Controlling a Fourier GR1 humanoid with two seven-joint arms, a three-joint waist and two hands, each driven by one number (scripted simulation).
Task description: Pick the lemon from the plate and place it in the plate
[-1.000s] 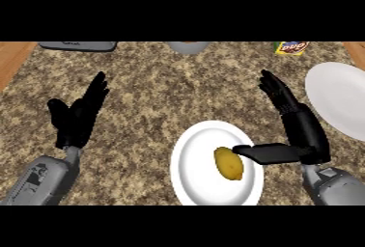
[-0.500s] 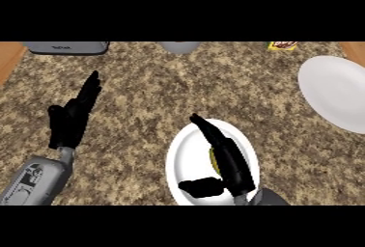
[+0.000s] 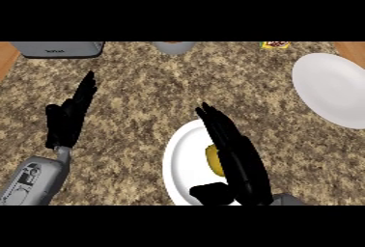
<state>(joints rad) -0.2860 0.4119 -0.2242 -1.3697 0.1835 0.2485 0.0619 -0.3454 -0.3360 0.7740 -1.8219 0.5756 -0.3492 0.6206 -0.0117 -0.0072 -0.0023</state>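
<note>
On the speckled granite counter (image 3: 143, 96), the near white plate (image 3: 184, 164) carries the lemon (image 3: 213, 159), which lies right of the plate's centre. Right hand (image 3: 239, 159) is positioned over this plate with fingers extended straight and thumb set low near the plate's front; it covers the lemon's right side and grasps nothing. Left hand (image 3: 71, 116) rests at the view's left, fingers straight and upward, empty. A second white plate (image 3: 331, 89) sits at the far right, well apart.

counter (image 3: 143, 96): speckled stone | near plate (image 3: 182, 169) | far plate (image 3: 331, 87) right | grey appliance (image 3: 57, 48) top left
</note>
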